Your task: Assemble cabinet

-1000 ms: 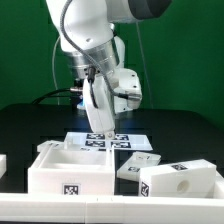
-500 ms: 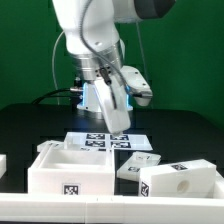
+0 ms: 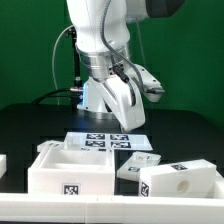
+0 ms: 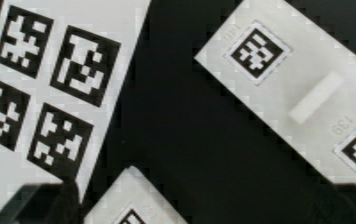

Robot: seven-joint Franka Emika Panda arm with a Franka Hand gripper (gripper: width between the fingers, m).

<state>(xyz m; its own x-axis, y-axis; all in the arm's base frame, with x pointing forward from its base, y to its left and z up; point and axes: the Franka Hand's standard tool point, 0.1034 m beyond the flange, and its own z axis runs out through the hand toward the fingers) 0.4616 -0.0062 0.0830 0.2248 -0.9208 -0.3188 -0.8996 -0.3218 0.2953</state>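
The cabinet lies in loose white tagged pieces along the table's front. An open box-shaped piece [image 3: 70,170] is at the exterior view's left. A smaller flat piece [image 3: 140,164] and a block with a round hole [image 3: 186,181] are at its right. My gripper [image 3: 129,120] hangs tilted above the marker board's far right corner, open and holding nothing. The wrist view looks down on a flat tagged piece [image 4: 292,78] and the tagged corner of another piece [image 4: 143,205]. My fingers hardly show there.
The marker board [image 3: 104,142] lies flat behind the pieces, and its tags fill one side of the wrist view [image 4: 54,90]. A small white part [image 3: 3,163] sits at the exterior view's far left edge. A black cloth covers the table.
The arm has swung toward the exterior view's right, carrying the open gripper from over the marker board's middle to its right side. The pieces have not moved.
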